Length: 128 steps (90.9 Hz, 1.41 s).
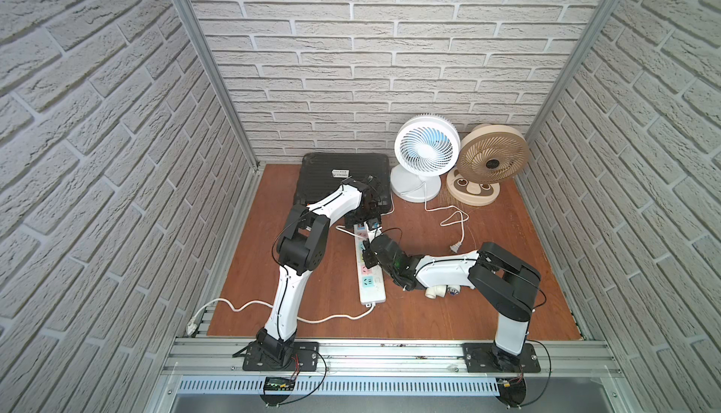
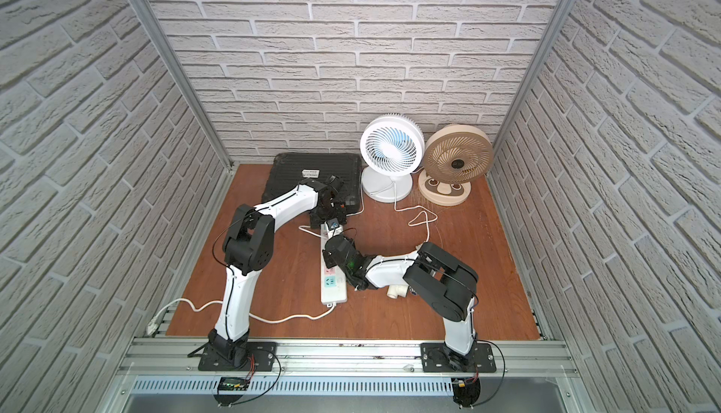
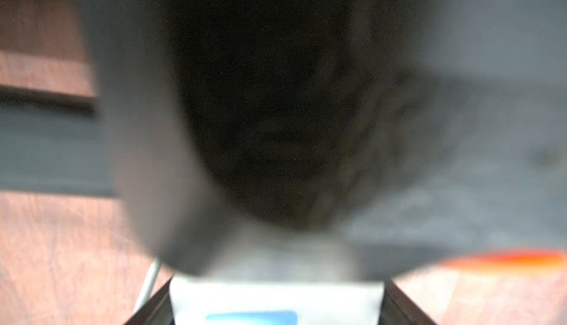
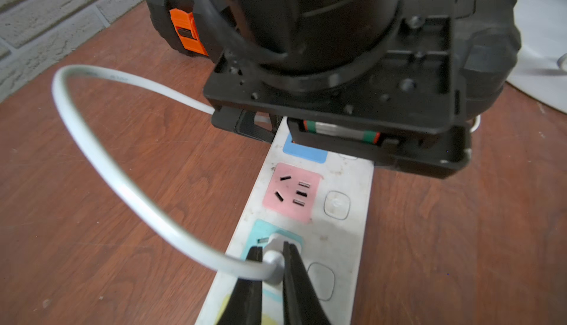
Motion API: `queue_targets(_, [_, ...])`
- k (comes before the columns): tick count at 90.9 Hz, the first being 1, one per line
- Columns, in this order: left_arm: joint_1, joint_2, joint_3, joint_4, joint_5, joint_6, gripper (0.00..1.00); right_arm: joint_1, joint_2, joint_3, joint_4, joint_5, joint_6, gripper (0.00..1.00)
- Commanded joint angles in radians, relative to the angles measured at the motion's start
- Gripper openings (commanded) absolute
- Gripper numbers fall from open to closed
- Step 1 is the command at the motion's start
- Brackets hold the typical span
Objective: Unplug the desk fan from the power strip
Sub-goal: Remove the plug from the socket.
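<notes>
Fingers (image 4: 296,283) of right gripper (image 4: 271,251) pinching white plug (image 4: 274,266) in teal socket (image 4: 260,229), power strip (image 4: 340,240) beneath, left gripper (image 1: 366,225) beyond, grip unreadable.

My bench (image 4: 122,170): reddish-brown wood grain, smooth, low sheen. Power strip (image 4: 340,240): white plastic, scuffed & grimy, w/ matt pastel socket panels. White plug (image 4: 277,239) & its cord (image 4: 101,160): smooth, slightly glossy plastic. My right tool (image 4: 273,253): matt black plastic fingers. Desk fan (image 1: 425,149): smooth white plastic, faint gloss. 2nd fan (image 1: 492,157): beige plastic, matt. Walls (image 1: 97,118): rough, brick-textured, off-white. Front rail (image 1: 390,356): bare silver metal, ribbed.
</notes>
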Motion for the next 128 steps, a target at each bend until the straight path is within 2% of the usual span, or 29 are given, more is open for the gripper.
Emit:
queue_targets(1, [-0.014,0.116,-0.089,-0.204,0.192,-0.049,0.0,-0.006,-0.044,-0.044,0.033,-0.132,0.096,0.03])
queue_targets(37, [-0.016,0.117,-0.088,-0.204,0.187,-0.049,0.0,-0.009,-0.028,-0.027,0.004,-0.146,0.089,0.03])
queue_targets(57, [-0.018,0.114,-0.085,-0.206,0.178,-0.048,0.0,0.034,-0.007,0.05,-0.117,-0.055,0.024,0.03])
queue_targets(77, [-0.028,0.106,-0.069,-0.238,0.118,-0.058,0.0,0.079,0.018,0.119,-0.205,0.043,-0.033,0.03])
queue_targets(103, [-0.042,0.095,-0.053,-0.264,0.063,-0.063,0.0,0.094,0.034,0.166,-0.267,0.085,-0.057,0.03])
queue_targets(128, [-0.046,0.087,-0.049,-0.272,0.043,-0.062,0.0,0.091,0.005,0.134,-0.261,0.123,-0.039,0.03])
